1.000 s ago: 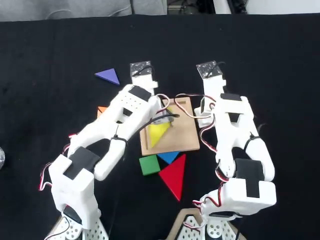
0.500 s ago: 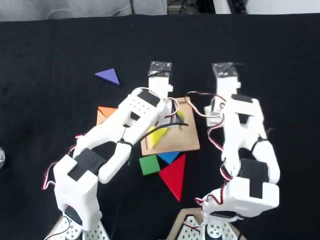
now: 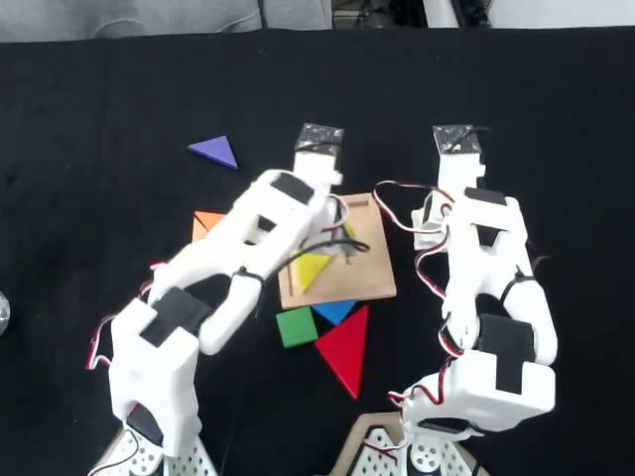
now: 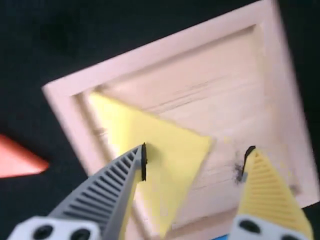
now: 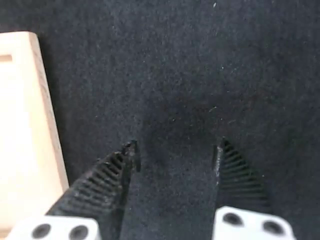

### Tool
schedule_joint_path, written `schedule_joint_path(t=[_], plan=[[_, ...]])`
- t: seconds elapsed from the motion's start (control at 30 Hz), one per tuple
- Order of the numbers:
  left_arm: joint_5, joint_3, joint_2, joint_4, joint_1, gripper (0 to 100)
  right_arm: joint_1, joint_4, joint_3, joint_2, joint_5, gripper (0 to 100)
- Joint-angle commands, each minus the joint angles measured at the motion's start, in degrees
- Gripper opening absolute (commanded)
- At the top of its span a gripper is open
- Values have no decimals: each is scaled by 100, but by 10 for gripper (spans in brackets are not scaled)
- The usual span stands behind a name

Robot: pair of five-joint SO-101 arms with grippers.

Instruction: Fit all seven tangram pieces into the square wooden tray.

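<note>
**Yellow triangle in the tray, both pincers released**

High view: the square wooden tray [image 3: 375,276] is pale, with a raised rim, and lies on the black cloth [image 3: 119,89] between the two white arms. A flat yellow triangle [image 3: 310,268] lies inside it, toward its left side. Touching or nearly touching the tray's near edge sit a green square [image 3: 296,326], a blue triangle [image 3: 334,311] and a large red triangle [image 3: 347,349]. An orange piece [image 3: 206,222] shows beside the left arm, and a purple triangle [image 3: 214,151] lies well apart, farther back.

Left wrist view: the left gripper [image 4: 195,161] hangs released over the tray's recess with nothing in it. Its ribbed fingers, one grey and one yellow, stand apart. The yellow triangle has one corner tucked into a corner of the recess. The wood shows fine grain lines.

Right wrist view: the right gripper [image 5: 175,152], with dark ribbed fingers, is spread over the felt-like cloth, just beside the tray's outer rim and grasping nothing.
</note>
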Motion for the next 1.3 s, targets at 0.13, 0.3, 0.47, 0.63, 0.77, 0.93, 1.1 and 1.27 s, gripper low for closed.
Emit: schedule_joint_path(t=[0.13, 0.3, 0.47, 0.63, 0.77, 0.93, 1.1, 1.27], plan=[[-325, -602, 149, 1073, -585, 324, 70, -97, -338, -4, -44, 237], [-325, -655, 141, 1108, -497, 324, 70, -97, -338, -4, -44, 237], [-325, -664, -44, 1108, -418, 324, 70, -97, -356, -4, -44, 237], [-290, -505, -1152, 1389, -119, 324, 70, -97, -356, -4, -44, 237], [-316, 40, -1741, 826, 145, 324, 70, -97, -365, -4, -44, 237], [-325, 919, -1319, -1020, 224, 320, 88, -97, -365, -4, -79, 237], [-844, 400, -642, -1380, 242, 123, 105, -97, -365, -13, -88, 237], [-1108, -207, 79, -1363, 242, 51, 105, -97, -365, -13, -88, 237]])
